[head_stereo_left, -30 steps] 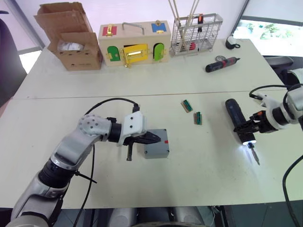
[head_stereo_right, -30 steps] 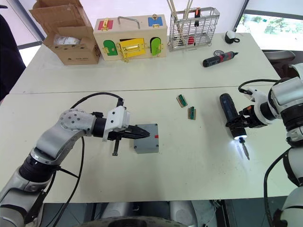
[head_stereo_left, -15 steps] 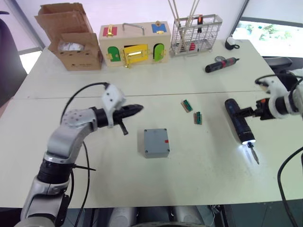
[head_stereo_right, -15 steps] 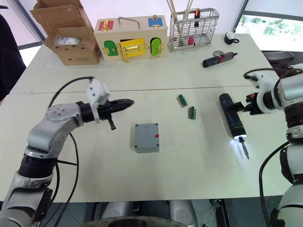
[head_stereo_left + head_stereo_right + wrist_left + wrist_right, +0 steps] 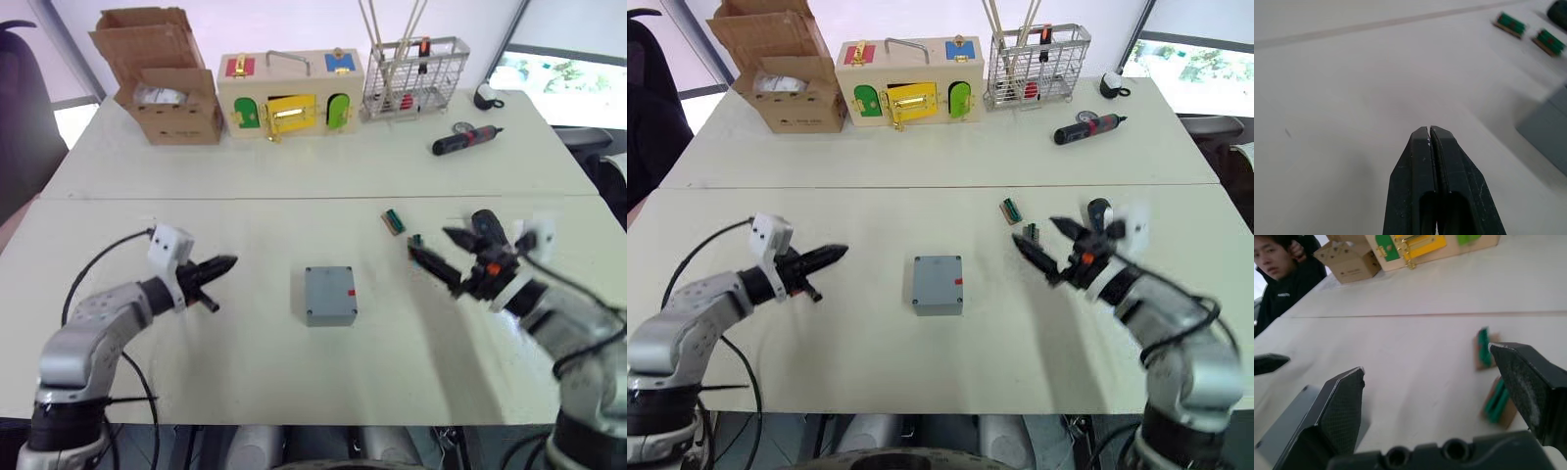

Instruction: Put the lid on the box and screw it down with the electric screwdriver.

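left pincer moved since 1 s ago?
Yes. The left pincer was at the grey box with the lid on it; now it sits well off to the box's left, shut and empty, with bare table between them.

Your left gripper (image 5: 223, 264) sits low on the near left, forearm bent in from the side, fingers (image 5: 1431, 147) pressed together and holding nothing. Your right gripper (image 5: 1040, 244) is on the right, pointing left and across (it looks motion-blurred, so its exact pose is uncertain), its two fingers (image 5: 1339, 406) spread wide apart.
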Robot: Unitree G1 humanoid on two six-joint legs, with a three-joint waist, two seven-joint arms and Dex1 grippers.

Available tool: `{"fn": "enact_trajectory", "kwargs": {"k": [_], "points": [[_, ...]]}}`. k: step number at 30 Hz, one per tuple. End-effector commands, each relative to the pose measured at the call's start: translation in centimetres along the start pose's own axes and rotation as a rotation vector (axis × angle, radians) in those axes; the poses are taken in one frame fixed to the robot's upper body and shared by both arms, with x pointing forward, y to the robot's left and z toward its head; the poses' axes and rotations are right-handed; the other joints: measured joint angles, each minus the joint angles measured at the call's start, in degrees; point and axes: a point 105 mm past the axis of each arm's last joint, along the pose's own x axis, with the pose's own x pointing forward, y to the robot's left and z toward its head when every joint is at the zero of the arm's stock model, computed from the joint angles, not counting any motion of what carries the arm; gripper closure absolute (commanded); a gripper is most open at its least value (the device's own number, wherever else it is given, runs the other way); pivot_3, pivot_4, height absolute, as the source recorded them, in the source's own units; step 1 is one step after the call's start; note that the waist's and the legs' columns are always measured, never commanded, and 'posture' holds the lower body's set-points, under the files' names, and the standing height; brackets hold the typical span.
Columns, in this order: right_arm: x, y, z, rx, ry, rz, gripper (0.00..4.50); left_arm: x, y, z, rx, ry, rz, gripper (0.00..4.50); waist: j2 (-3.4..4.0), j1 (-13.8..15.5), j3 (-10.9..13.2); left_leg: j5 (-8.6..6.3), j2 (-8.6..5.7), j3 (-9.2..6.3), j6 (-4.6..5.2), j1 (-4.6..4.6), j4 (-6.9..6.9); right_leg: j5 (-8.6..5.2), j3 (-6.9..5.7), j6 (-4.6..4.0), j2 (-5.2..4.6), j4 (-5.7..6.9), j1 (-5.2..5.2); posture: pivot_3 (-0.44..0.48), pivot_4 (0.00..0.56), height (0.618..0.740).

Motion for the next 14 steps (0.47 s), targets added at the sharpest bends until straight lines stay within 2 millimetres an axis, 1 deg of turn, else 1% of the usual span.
{"fn": "enact_trajectory", "kwargs": {"k": [1,3,8,11,14], "points": [[-0.4,2.2,-0.4,-0.104,-0.016,0.043,0.01,-1.4,-2.9,-0.4,0.025,0.044,-0.111,4.5,-0.02,0.0,0.0,0.0,0.0,-0.01,-0.01,0.05,-0.01,0.0,0.0,0.0,-0.01,0.0,0.05,0.0,0.15,0.74],[-0.9,2.4,-1.3,-0.087,0.01,0.048,0.01,-2.3,-3.7,-1.7,0.025,0.106,-0.149,4.5,-0.01,-0.1,0.0,0.0,0.01,-0.02,-0.01,0.24,-0.08,0.0,0.0,-0.01,0.0,-0.02,0.22,0.0,0.15,0.74],[-1.9,2.6,-3.3,-0.046,0.081,0.083,0.01,-3.6,-4.4,-3.3,0.008,0.188,-0.208,4.5,0.0,0.1,0.0,-0.03,0.03,-0.04,0.01,0.95,-0.34,-0.03,-0.03,-0.05,-0.01,-0.35,0.97,0.0,0.15,0.74],[-2.0,2.6,-3.9,-0.04,0.106,0.099,0.01,-3.7,-4.4,-3.8,-0.011,0.204,-0.21,4.5,0.01,0.0,0.0,-0.04,0.03,-0.04,0.02,0.96,-0.36,-0.03,-0.02,-0.05,-0.03,-0.38,0.99,0.0,0.15,0.74],[-1.8,2.8,-4.4,-0.057,0.139,0.129,0.01,-3.7,-4.7,-3.8,-0.016,0.198,-0.221,4.5,0.01,0.1,0.0,-0.04,0.04,-0.04,0.02,0.96,-0.37,-0.03,-0.03,-0.05,-0.03,-0.38,0.97,0.0,0.15,0.74]]}}
